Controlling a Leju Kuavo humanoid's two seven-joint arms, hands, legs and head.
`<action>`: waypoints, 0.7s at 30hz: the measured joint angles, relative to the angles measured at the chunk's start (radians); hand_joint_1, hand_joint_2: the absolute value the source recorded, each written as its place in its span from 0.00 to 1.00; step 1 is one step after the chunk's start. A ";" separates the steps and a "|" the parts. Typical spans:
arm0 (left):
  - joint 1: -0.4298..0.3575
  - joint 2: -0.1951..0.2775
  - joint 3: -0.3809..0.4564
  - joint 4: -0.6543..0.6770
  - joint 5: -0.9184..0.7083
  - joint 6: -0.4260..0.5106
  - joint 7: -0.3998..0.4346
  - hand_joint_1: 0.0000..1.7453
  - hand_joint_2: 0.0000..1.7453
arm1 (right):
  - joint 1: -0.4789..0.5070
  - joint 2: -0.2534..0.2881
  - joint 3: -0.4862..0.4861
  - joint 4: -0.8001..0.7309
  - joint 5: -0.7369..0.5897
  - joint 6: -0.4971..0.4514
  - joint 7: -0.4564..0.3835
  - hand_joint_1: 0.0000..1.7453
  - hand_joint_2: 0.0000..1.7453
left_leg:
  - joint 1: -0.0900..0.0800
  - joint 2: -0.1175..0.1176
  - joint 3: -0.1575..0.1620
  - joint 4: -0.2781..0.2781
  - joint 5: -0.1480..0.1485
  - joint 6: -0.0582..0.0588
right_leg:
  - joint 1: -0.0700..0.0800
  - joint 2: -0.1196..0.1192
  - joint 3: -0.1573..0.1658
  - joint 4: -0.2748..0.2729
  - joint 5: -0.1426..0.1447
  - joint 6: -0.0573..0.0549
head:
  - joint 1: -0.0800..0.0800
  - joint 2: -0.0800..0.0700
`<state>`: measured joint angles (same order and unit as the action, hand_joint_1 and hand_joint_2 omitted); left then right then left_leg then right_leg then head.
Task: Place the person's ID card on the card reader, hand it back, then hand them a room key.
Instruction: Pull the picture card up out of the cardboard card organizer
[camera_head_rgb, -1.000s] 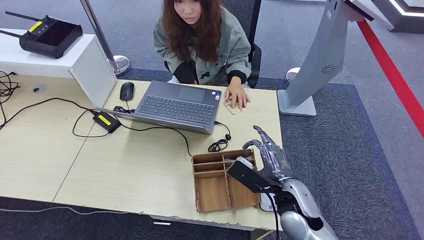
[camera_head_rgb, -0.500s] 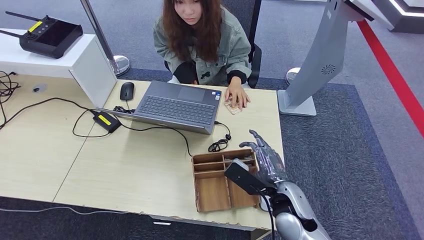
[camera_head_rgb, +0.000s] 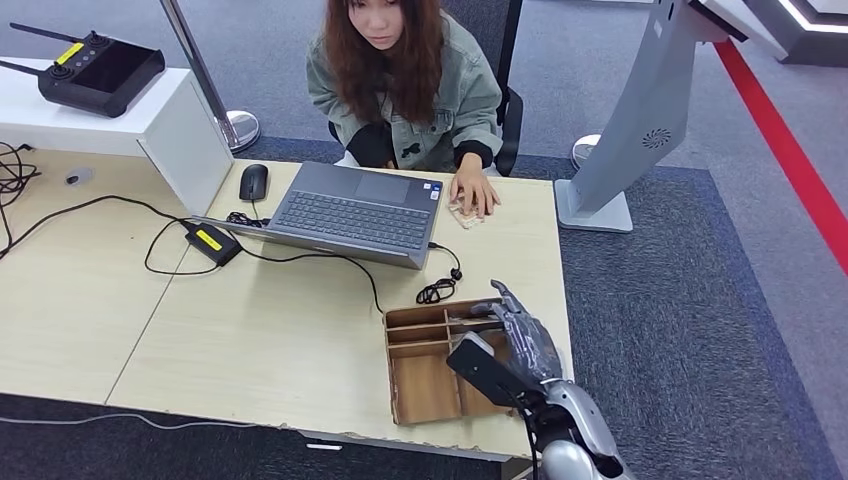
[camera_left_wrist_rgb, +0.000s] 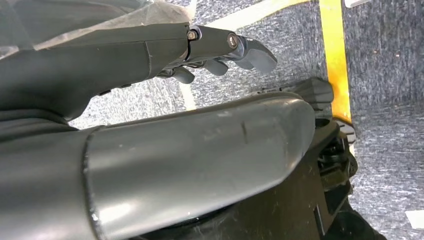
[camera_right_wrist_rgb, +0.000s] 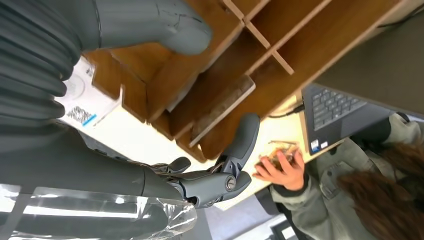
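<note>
My right hand (camera_head_rgb: 522, 335) hovers open over the far right corner of a wooden divided tray (camera_head_rgb: 425, 388) near the table's front right edge, holding nothing. In the right wrist view its thumb (camera_right_wrist_rgb: 150, 22) and fingers (camera_right_wrist_rgb: 235, 150) are spread above the tray (camera_right_wrist_rgb: 280, 30), where a thin flat card (camera_right_wrist_rgb: 222, 107) lies in a narrow compartment. A white device with a printed code (camera_right_wrist_rgb: 82, 102) sits beside the tray. The person's hand (camera_head_rgb: 472, 192) rests on a small card (camera_head_rgb: 463, 216) at the table's far edge. My left hand (camera_left_wrist_rgb: 225, 50) hangs over the floor with nothing in it.
An open laptop (camera_head_rgb: 355, 210) with a mouse (camera_head_rgb: 254, 182), a power brick (camera_head_rgb: 214, 243) and cables lies behind the tray. A coiled black cable (camera_head_rgb: 437, 290) lies just beyond the tray. A grey kiosk stand (camera_head_rgb: 625, 130) rises right of the table.
My right hand has come down and back toward me, from above the table's right edge to just over the tray's far compartments. The person's hand has stayed on the card.
</note>
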<state>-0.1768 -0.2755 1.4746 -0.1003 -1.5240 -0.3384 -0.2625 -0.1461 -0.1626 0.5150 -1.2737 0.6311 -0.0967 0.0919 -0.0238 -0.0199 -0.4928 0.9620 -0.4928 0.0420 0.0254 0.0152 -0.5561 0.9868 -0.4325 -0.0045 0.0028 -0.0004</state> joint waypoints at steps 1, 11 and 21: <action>0.000 0.001 0.000 0.000 0.000 0.000 0.000 0.00 0.00 | 0.000 0.003 0.002 0.008 -0.005 -0.003 -0.001 0.36 1.00 | 0.000 0.000 0.000 0.000 0.000 0.000 | 0.000 0.000 0.000 0.000 0.000 0.000 | 0.000 0.000; 0.000 0.006 0.011 0.000 0.000 -0.003 0.000 0.00 0.00 | -0.007 0.020 0.011 0.060 -0.031 -0.028 -0.008 0.37 1.00 | 0.000 0.000 0.001 0.000 0.000 0.000 | 0.000 0.000 0.001 0.000 0.000 0.000 | 0.000 0.000; -0.002 0.004 0.023 0.000 0.000 -0.013 -0.056 0.00 0.00 | -0.026 0.023 0.013 0.068 -0.005 -0.029 0.014 0.45 1.00 | 0.000 0.000 0.001 0.000 0.000 0.000 | 0.000 0.000 0.001 0.000 0.000 0.000 | 0.000 0.000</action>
<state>-0.1784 -0.2717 1.4976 -0.0999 -1.5244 -0.3511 -0.3186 -0.1723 -0.1401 0.5277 -1.2058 0.6257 -0.1261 0.1055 -0.0239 -0.0196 -0.4916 0.9621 -0.4926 0.0420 0.0253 0.0153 -0.5549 0.9867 -0.4323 -0.0044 0.0030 -0.0004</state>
